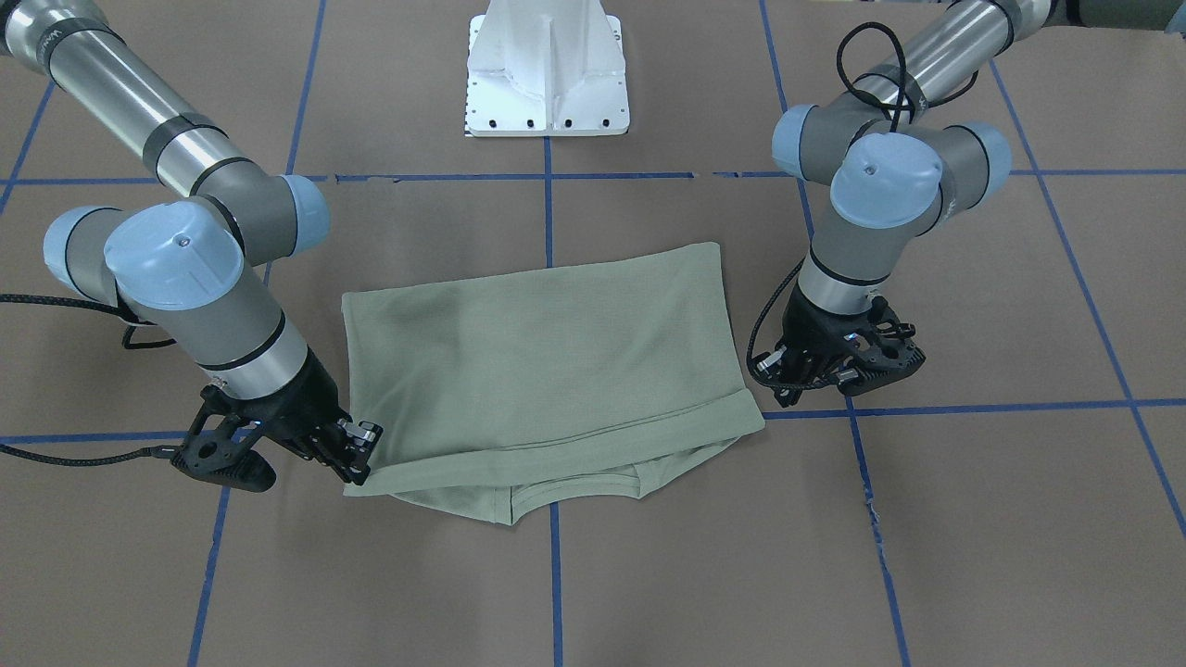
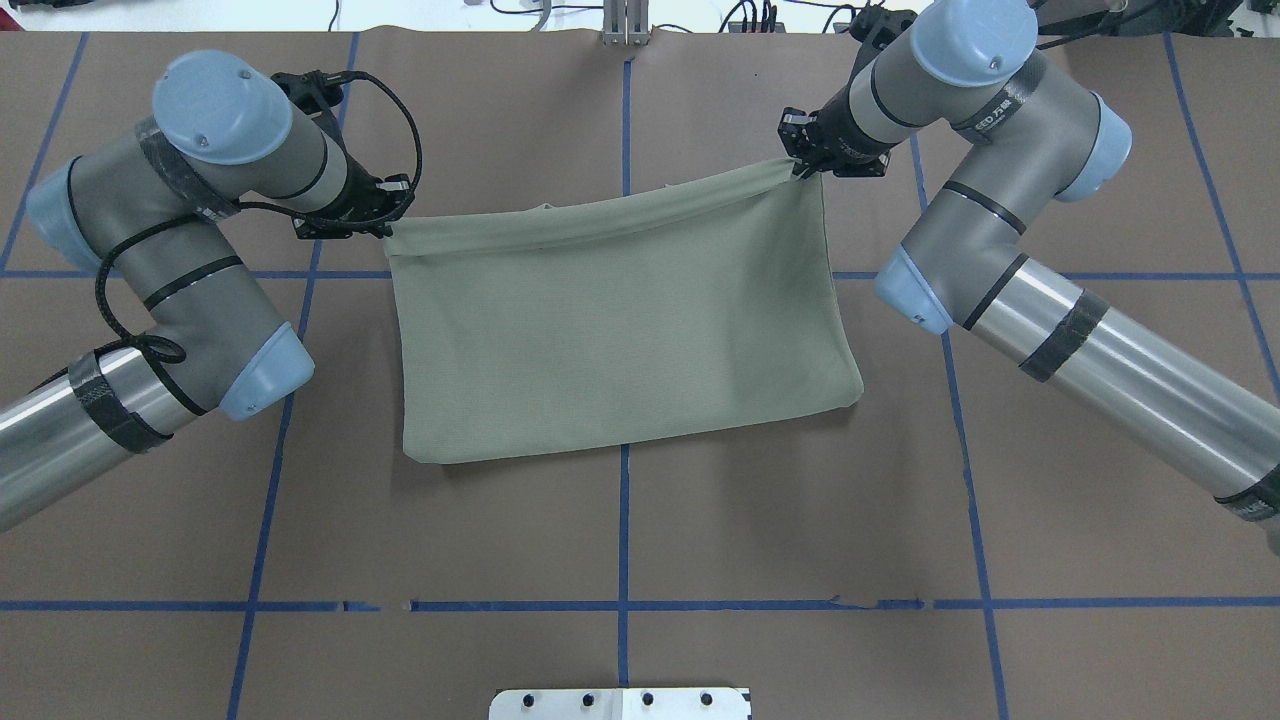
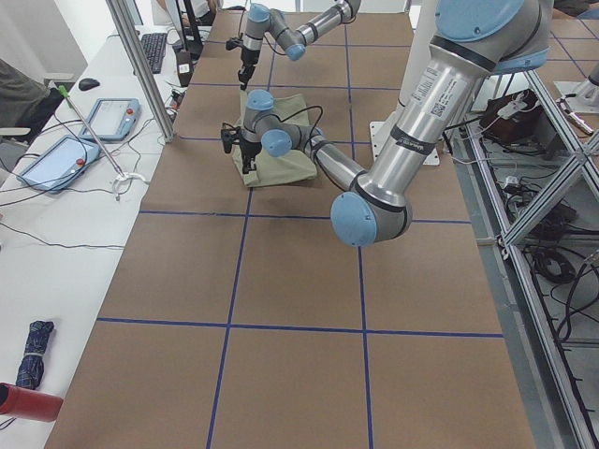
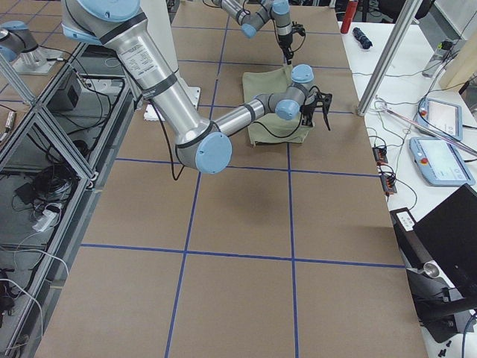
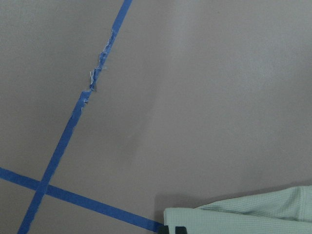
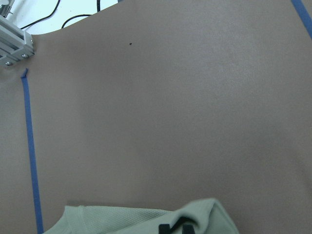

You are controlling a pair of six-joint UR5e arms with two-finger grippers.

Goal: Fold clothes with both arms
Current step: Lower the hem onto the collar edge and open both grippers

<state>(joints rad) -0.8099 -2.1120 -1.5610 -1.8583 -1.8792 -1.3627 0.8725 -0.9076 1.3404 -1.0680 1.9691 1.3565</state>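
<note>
Overhead view, left to right.

Left gripper (image 2: 388,220): black, two-fingered, at the far-left corner of the sage-green knit shirt (image 2: 620,320). From here it seems to touch the cloth. The front-facing view disagrees: the gripper sits off to the side of that corner, and the corner lies flat on the table. The left wrist camera shows only two dark fingertips (image 5: 168,229) at the frame's bottom edge, against the shirt's hem. Jaw state: nearly closed.

Shirt: folded to a rough rectangle at mid-table on the brown paper-covered table (image 2: 620,540), across the blue tape lines (image 2: 622,520). Overhead it reads as one plain panel. The front-facing view adds a doubled hem on the operators' side, with a lower layer and a seam poking out beneath.

Right gripper (image 2: 803,165): closed on the shirt's far-right corner. The cloth is drawn up to a point at the fingers. The right wrist camera confirms this, with fabric bunched over the fingertips (image 6: 165,228).

Side views: both grippers too small to judge.

White metal pedestal (image 1: 547,74): seen only in part, even in the front-facing view.
</note>
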